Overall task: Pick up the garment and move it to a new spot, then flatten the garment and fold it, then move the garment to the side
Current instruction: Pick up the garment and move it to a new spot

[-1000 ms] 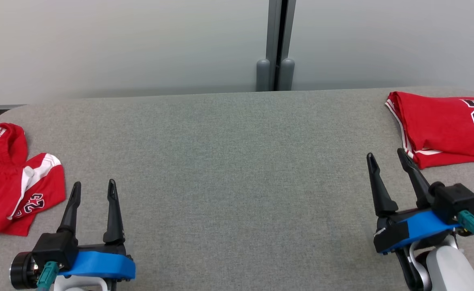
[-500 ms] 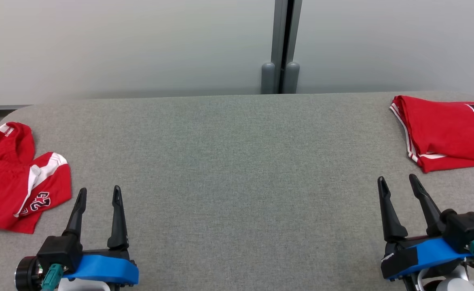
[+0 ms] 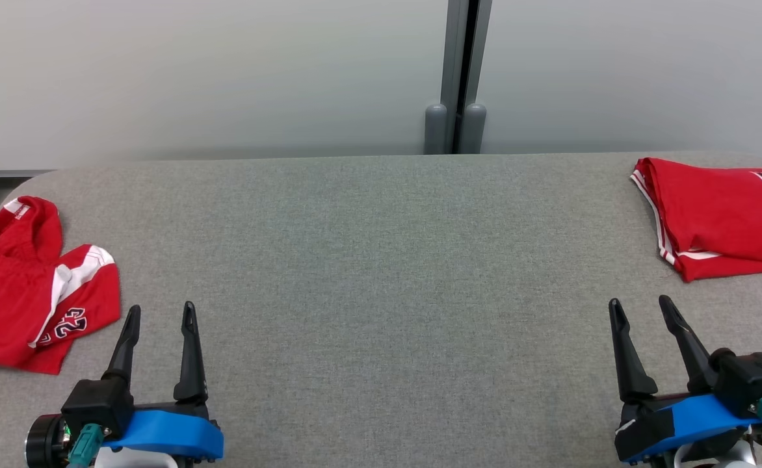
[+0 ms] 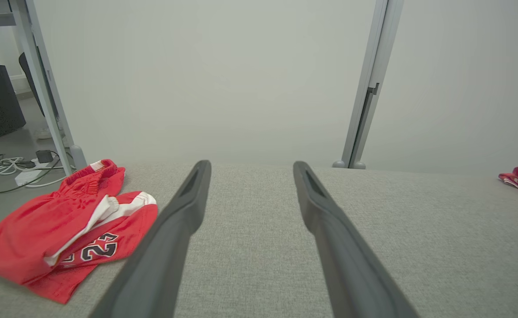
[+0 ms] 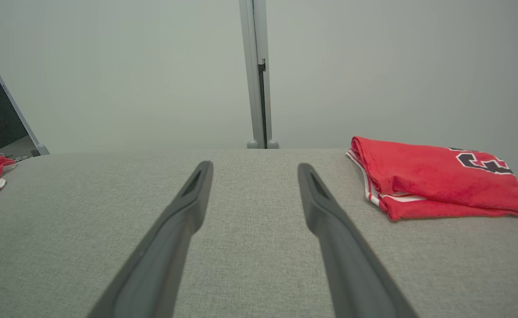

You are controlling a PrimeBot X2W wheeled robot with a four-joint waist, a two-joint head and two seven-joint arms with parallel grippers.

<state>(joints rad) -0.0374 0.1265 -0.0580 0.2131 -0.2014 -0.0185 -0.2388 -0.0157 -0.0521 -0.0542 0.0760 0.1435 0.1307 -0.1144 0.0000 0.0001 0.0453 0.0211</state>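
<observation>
A crumpled pair of red shorts with white trim and the number 23 lies at the table's left end, also seen in the left wrist view. A folded red jersey rests at the right end, close ahead and to the right in the right wrist view. My left gripper stands open near the front edge, just right of the shorts and apart from them. My right gripper is open too, below the jersey's near corner, holding nothing.
The grey fabric table stretches wide between the two garments. A pale wall with a grey vertical post stands behind its far edge. Left of the table, cables and a metal frame leg stand on the floor.
My right gripper has drawn back from the folded jersey toward the front edge. The whole head picture has shifted slightly, so the camera moved. The left gripper has hardly moved.
</observation>
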